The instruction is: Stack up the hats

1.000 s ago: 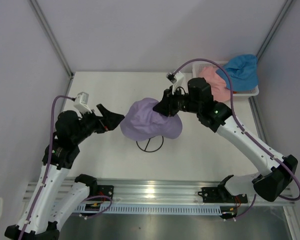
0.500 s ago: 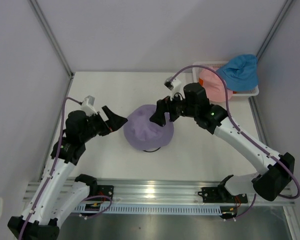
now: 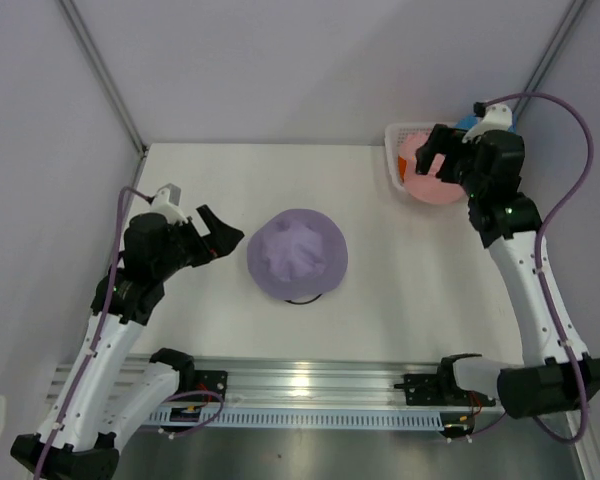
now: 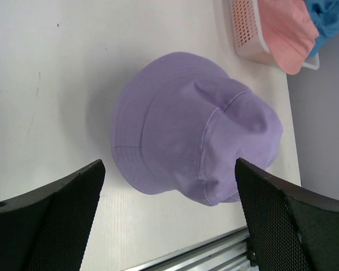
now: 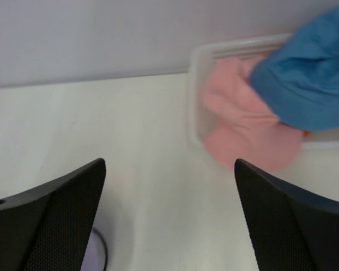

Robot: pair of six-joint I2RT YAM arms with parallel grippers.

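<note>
The lavender hat [image 3: 298, 255] sits draped over a thin black wire stand [image 3: 300, 299] in the middle of the table, free of both grippers. My left gripper [image 3: 223, 230] is open just left of it; in the left wrist view the lavender hat [image 4: 198, 130] lies ahead of the open left gripper [image 4: 169, 164]. My right gripper [image 3: 432, 163] hangs open at the back right over the pink hat [image 3: 425, 180]. In the right wrist view the pink hat [image 5: 243, 124] and blue hat [image 5: 305, 84] lie beyond the empty right gripper [image 5: 169, 164]. A bit of orange fabric shows by the pink hat.
A white mesh basket [image 3: 394, 160] at the back right corner holds the pink and blue hats; its rim [image 5: 195, 84] stands close ahead of my right fingers. Walls close in the table on the left, back and right.
My right gripper opened, let go of the lavender hat and swung back right to the basket. The hat dropped down over the wire stand. The left arm barely moved.
</note>
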